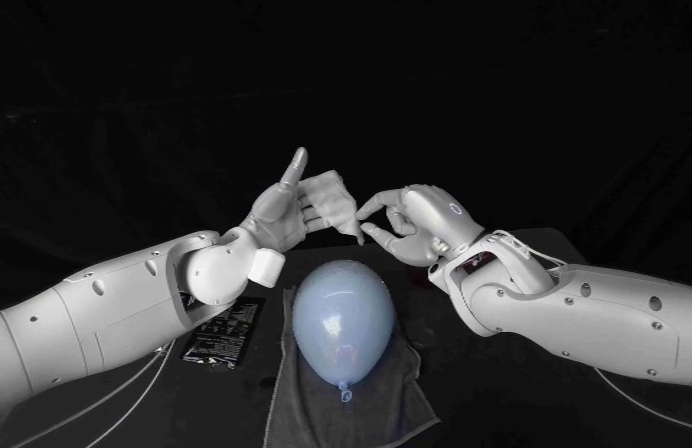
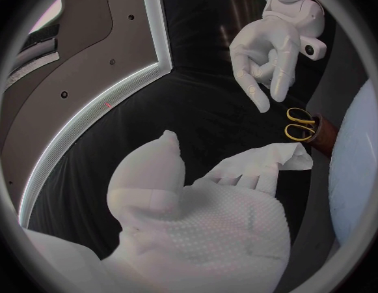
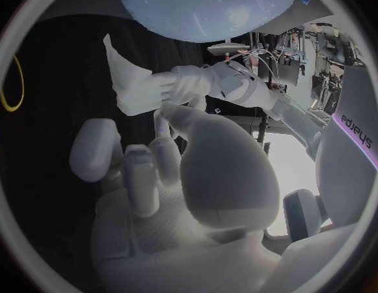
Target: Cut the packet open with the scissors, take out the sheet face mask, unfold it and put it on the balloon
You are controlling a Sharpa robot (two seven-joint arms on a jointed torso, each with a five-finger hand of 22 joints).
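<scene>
The one legible marking is a dark word on a grey panel (image 3: 351, 143) in the right wrist view. It runs sideways and looks like "sharpa" upside down, though that reading is unsure. In the head view, the black packet (image 1: 224, 334) carries white print too small to read.
</scene>
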